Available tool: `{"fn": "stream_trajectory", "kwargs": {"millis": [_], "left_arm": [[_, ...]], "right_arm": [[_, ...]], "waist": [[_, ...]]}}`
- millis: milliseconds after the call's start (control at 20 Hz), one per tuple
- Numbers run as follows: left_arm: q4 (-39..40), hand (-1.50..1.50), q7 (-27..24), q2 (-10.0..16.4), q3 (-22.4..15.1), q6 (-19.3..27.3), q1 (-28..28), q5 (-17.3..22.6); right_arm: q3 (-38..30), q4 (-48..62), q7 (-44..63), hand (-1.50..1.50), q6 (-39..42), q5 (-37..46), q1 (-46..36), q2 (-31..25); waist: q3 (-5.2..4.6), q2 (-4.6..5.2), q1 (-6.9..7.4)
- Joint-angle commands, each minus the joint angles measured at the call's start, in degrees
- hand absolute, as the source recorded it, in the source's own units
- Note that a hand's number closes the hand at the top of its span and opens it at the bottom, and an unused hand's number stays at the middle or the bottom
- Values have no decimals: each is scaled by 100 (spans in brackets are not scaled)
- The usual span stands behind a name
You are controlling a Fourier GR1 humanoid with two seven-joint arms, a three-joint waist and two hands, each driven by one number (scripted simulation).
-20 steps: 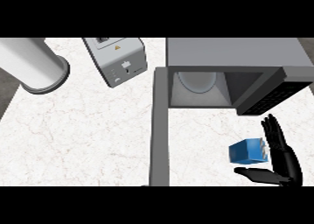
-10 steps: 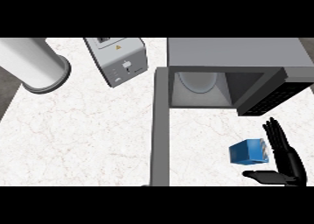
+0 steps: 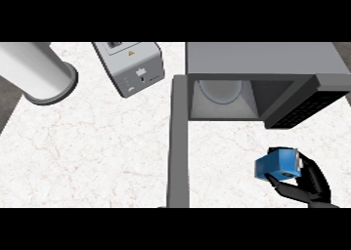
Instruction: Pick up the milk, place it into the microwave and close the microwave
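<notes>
The milk [image 3: 278, 165] is a small blue carton on the white counter, below and in front of the open microwave [image 3: 261, 61]. My right hand [image 3: 308, 183] is at the lower right. Its thumb lies under the carton's near side and its fingers curl up along the right side, so the hand is shut on the milk. The carton looks slightly tilted. The microwave's cavity faces me with a pale round plate [image 3: 221, 91] inside. Its door [image 3: 179, 146] stands open as a long grey strip running towards me, left of the carton. A black tip of my left hand just shows at the left edge.
A grey toaster-like appliance [image 3: 132, 68] stands at the back, left of the microwave. A large white cylinder [image 3: 33, 73] lies at the far left. The dark control panel [image 3: 305, 107] juts out at the microwave's right. Bare marble counter [image 3: 91, 156] spreads left of the door.
My right hand's fingers, straight and upright beside the carton before, have closed round it, with the thumb now under it. The carton now looks tilted.
</notes>
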Motion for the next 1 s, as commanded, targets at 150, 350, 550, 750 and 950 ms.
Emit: {"fn": "stream_trajectory", "kwargs": {"millis": [150,350,550,750,950], "left_arm": [[122,-150,-161,-127,-98,-80,34,-115],[-67,-150,220,119,283,-23,24,444],[-73,-150,205,117,329,-251,139,530],[287,-150,-117,-126,43,-240,-77,-47],[274,-150,436,419,463,7,-339,827]], "right_arm": [[-115,-671,-531,150,-968,11,138,404],[69,-1034,-662,150,-592,-166,440,547],[61,-1890,179,150,-795,-427,456,624],[-201,-2010,50,150,-1421,-497,623,852],[-13,-2293,573,150,-1237,-682,469,970]], "waist": [[-7,-10,-27],[-6,-11,-23],[-8,-11,-16],[-8,-8,-45],[-6,-5,-25]]}}
